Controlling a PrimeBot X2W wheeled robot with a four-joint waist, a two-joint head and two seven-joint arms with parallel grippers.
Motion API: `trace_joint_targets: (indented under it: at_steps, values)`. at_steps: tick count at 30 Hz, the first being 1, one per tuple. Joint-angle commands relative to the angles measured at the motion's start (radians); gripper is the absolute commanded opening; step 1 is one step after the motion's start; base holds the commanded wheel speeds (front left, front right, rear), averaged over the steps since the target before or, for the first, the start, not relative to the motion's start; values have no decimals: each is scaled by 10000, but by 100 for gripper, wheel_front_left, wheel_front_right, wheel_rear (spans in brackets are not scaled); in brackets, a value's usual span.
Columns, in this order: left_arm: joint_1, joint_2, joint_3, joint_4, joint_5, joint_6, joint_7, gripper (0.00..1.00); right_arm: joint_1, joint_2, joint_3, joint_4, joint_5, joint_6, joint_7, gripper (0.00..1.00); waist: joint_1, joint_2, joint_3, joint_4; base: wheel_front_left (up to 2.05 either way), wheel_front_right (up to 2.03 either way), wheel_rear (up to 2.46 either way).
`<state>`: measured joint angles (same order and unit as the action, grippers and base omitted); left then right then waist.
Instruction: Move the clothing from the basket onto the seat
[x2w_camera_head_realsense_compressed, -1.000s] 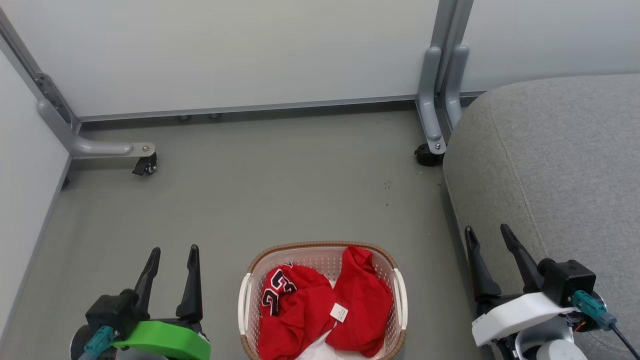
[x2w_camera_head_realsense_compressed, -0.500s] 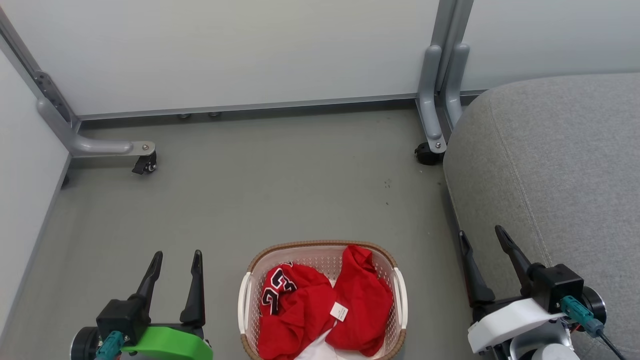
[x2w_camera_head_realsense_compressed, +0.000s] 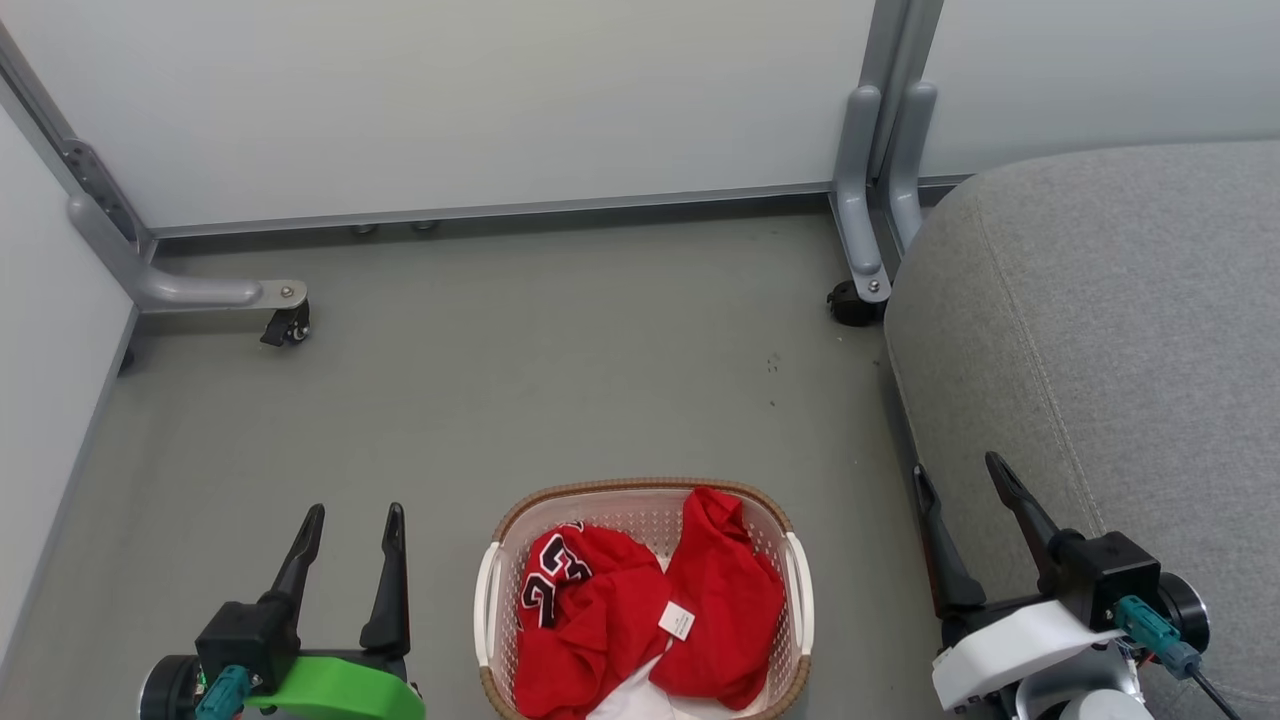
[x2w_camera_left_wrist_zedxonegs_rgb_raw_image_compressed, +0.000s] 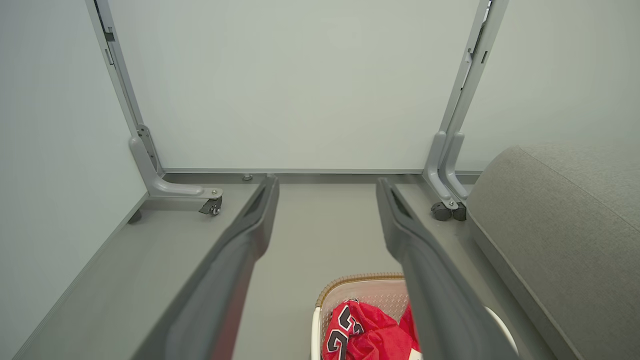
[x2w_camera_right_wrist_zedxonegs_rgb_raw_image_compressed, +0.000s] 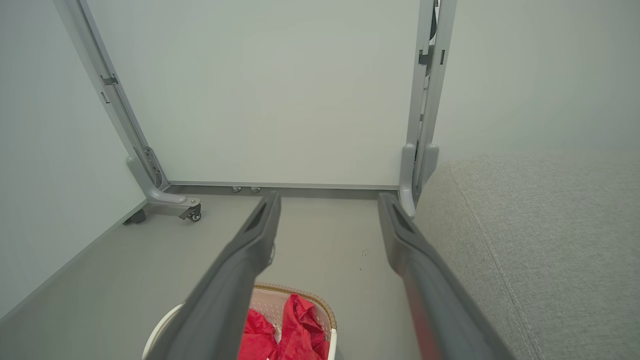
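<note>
The cream basket (x2w_camera_head_realsense_compressed: 797, 585) with a brown rim sits on the floor at the bottom centre and holds the red clothing (x2w_camera_head_realsense_compressed: 720, 600): a jersey (x2w_camera_head_realsense_compressed: 570, 600) with black-and-white lettering on the left and a plain red piece with a white tag. The grey seat (x2w_camera_head_realsense_compressed: 1100, 330) fills the right side. My left gripper (x2w_camera_head_realsense_compressed: 350, 512) stands open left of the basket, nothing between its fingers. My right gripper (x2w_camera_head_realsense_compressed: 955, 470) stands open right of the basket, in front of the seat's edge. Both wrist views show the basket (x2w_camera_left_wrist_zedxonegs_rgb_raw_image_compressed: 350, 284) (x2w_camera_right_wrist_zedxonegs_rgb_raw_image_compressed: 295, 292) below open fingers, plus the seat (x2w_camera_left_wrist_zedxonegs_rgb_raw_image_compressed: 565, 225) (x2w_camera_right_wrist_zedxonegs_rgb_raw_image_compressed: 540, 240).
White partition panels on grey legs with castors (x2w_camera_head_realsense_compressed: 288, 325) (x2w_camera_head_realsense_compressed: 852, 303) wall off the back and left. The grey floor (x2w_camera_head_realsense_compressed: 560, 380) stretches between the basket and the panels.
Both grippers have sunk slightly lower in the head view; the right one has also drifted a little left. The scene has shifted slightly, so the camera moved. The clothing lies as before.
</note>
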<state>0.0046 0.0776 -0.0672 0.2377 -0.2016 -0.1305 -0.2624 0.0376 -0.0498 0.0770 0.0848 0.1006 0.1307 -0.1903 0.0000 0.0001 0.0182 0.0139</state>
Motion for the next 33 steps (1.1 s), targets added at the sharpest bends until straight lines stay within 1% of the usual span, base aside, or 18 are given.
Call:
trace_joint_targets:
  at_steps: [1, 9, 15, 20, 23, 25, 28, 33]
  values:
    - [56, -4, 25, 29, -106, -4, -32, 100, 46, -18, 12, 22, -43, 1, -44, 100, 0, -1, 9, -6, 0, 0, 0]
    - [-150, -48, 37, 56, -89, -4, -32, 100, -157, -18, 47, -11, -84, 1, -73, 100, 0, -1, 164, -102, 0, 0, 0]
    - [-928, -142, -646, 284, 191, -4, -29, 100, -522, -20, 128, -130, -98, 1, -124, 100, 0, -1, 708, -390, 0, 0, 0]
    - [-1723, -175, -1347, 1119, 499, -4, -19, 100, -912, -16, 237, -183, -40, 1, -188, 100, 0, -1, 1241, -705, 0, 0, 0]
    - [-2348, -212, -1790, 1822, 656, -4, -22, 100, -1262, -20, 317, -306, 44, 1, -232, 100, 0, -1, 1890, -917, 0, 0, 0]
    - [-2864, -222, -2013, 2548, 739, 129, -17, 100, -1573, -18, 380, -409, 97, 1, -295, 100, 0, -1, 2457, -1070, 0, 0, 0]
    - [-3651, -241, -2362, 3412, 857, 207, -20, 100, -2019, -17, 474, -510, 199, 1, -393, 100, 0, -1, 3268, -1275, 0, 0, 0]
    - [-5028, -240, -3113, 4875, 765, 327, 36, 100, -2774, -15, 604, -614, 324, 1, -543, 100, 0, -1, 4732, -1556, 0, 0, 0]
